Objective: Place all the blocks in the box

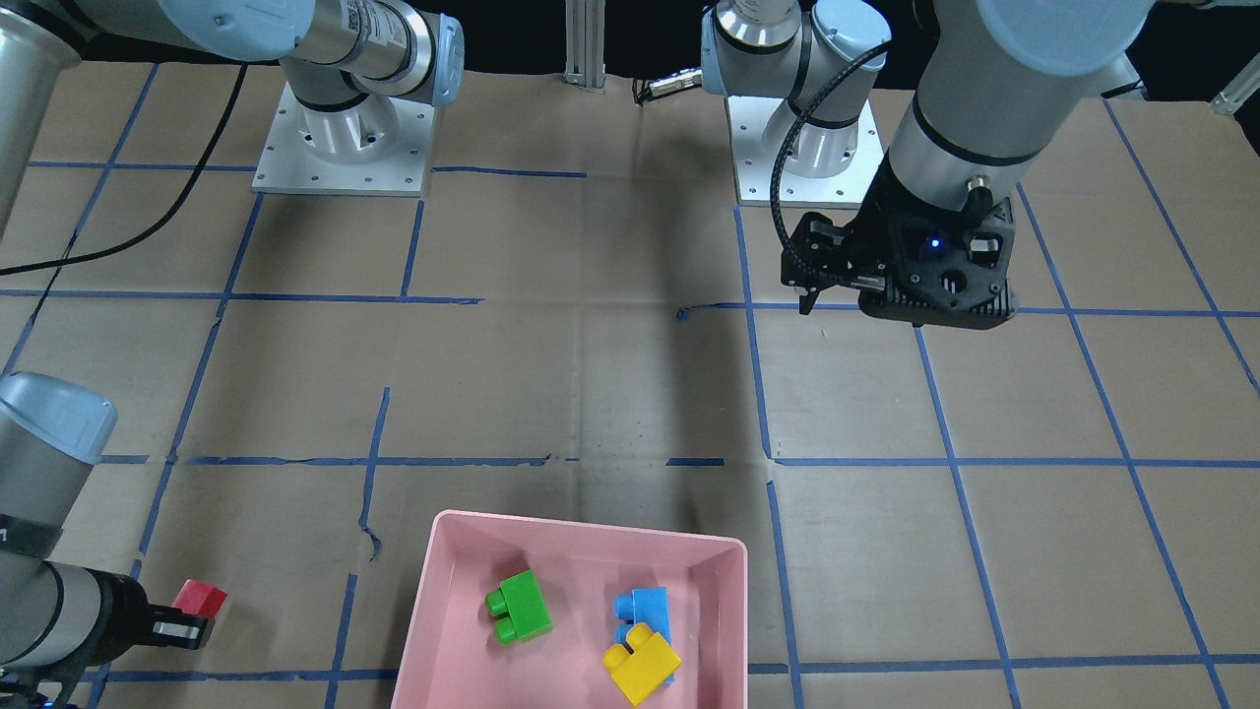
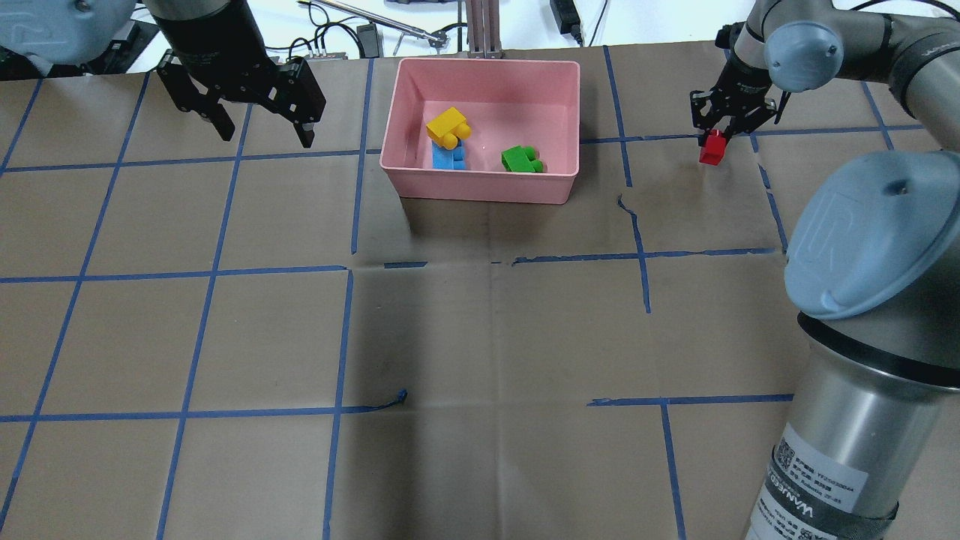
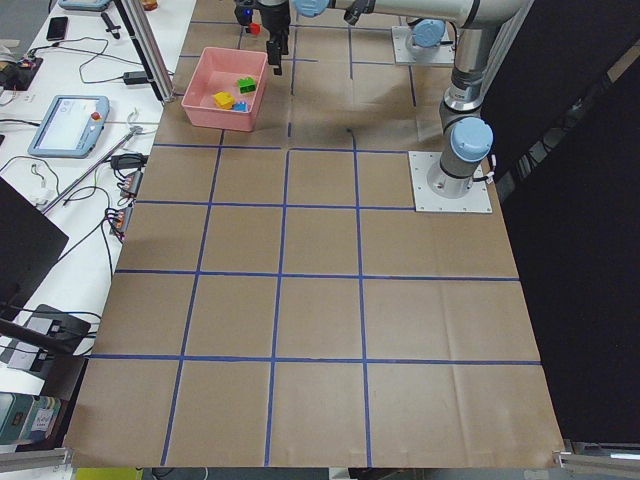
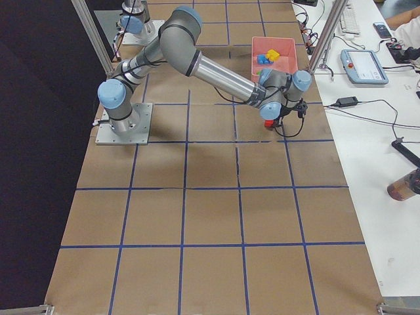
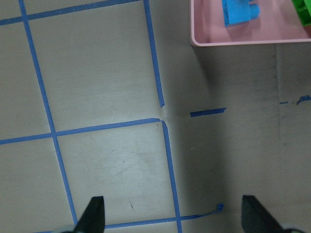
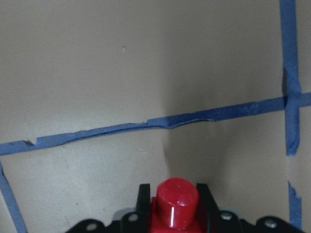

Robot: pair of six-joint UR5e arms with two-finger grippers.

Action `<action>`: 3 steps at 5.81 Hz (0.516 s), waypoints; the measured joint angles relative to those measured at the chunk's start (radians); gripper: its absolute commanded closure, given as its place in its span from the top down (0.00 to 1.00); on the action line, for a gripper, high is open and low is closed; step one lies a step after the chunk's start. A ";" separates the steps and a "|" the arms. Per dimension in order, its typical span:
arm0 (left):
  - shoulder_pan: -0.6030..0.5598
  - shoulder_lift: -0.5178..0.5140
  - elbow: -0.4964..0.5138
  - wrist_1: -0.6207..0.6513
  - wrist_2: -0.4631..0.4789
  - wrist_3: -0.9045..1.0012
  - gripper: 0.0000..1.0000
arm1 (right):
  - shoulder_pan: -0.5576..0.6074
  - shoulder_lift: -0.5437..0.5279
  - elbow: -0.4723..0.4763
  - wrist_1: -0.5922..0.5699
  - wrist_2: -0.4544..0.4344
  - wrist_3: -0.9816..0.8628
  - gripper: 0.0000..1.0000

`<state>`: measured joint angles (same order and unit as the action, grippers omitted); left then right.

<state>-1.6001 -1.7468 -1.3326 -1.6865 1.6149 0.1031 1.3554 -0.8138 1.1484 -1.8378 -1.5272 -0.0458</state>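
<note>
My right gripper (image 2: 715,136) pinches the red block (image 2: 711,152) at upper right, shallowly I think, so it could slip short of the box (image 2: 480,186). Left gripper (image 2: 266,136) gapes empty

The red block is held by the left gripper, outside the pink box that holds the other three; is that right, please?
Not quite: the overhead view shows the right gripper holding the red block, outside the pink box that holds the other three.

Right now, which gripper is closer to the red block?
The right. The right gripper is shut on the red block, off to one side of the box; the left gripper hangs open on the box's other side.
</note>
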 measured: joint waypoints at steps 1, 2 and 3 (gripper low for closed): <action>0.003 0.015 -0.004 -0.008 0.001 0.000 1.00 | 0.005 -0.049 -0.027 0.050 0.002 0.001 0.09; 0.004 0.021 -0.003 -0.011 0.002 0.000 1.00 | 0.024 -0.093 -0.063 0.119 0.005 0.008 0.09; 0.004 0.028 -0.003 -0.013 0.002 0.000 1.00 | 0.073 -0.122 -0.110 0.180 0.008 0.035 0.09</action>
<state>-1.5959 -1.7190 -1.3358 -1.7000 1.6168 0.1028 1.4284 -0.9357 1.0381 -1.6576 -1.5193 -0.0110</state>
